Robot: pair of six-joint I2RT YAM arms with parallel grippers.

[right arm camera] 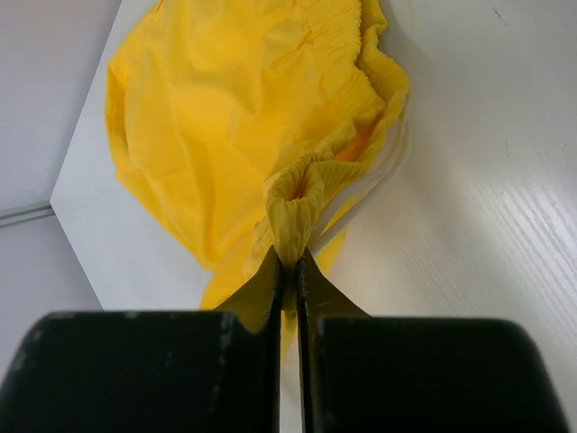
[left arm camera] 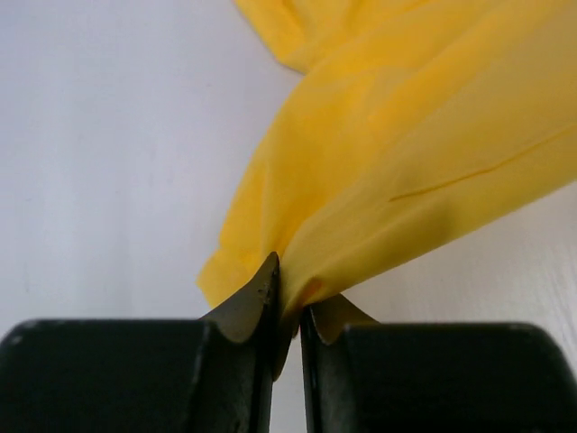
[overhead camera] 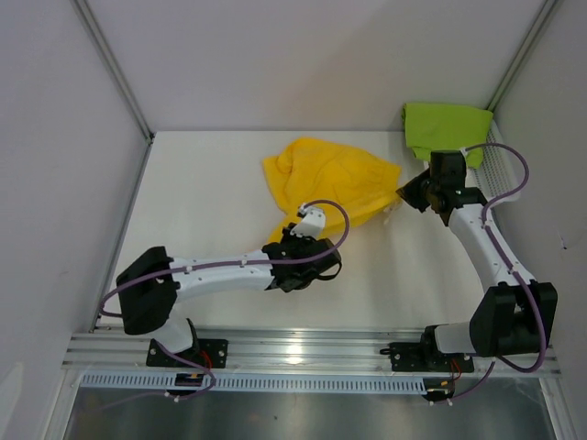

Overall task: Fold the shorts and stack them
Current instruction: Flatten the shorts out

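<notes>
At the near edge of the table (overhead camera: 211,202) the 2 arms rise from their bases, the left one reaching forward and rightward toward the middle, the right one leaning up along the right side. The left gripper (overhead camera: 295,236) (left arm camera: 288,289) is raised above the table, and its wrist view shows the 2 fingers pressed nearly together on a bunched edge of the yellow shorts (overhead camera: 326,179) (left arm camera: 406,162), the cloth fanning out from the pinch up toward the far right. A little farther back and to the right, the right gripper (overhead camera: 404,195) (right arm camera: 288,266) is clamped tight on a gathered fold of the elastic waistband of the same pair (right arm camera: 225,117), which loops just above its fingertips. Between the 2 grips the yellow shorts lie crumpled on the middle of the table, spreading toward the far side, unfolded. Beyond them, in the far right corner, the green shorts (overhead camera: 445,128) rest flat on the far end of the white mesh basket (overhead camera: 500,170), which stands against the right wall, apart from the yellow pair.
</notes>
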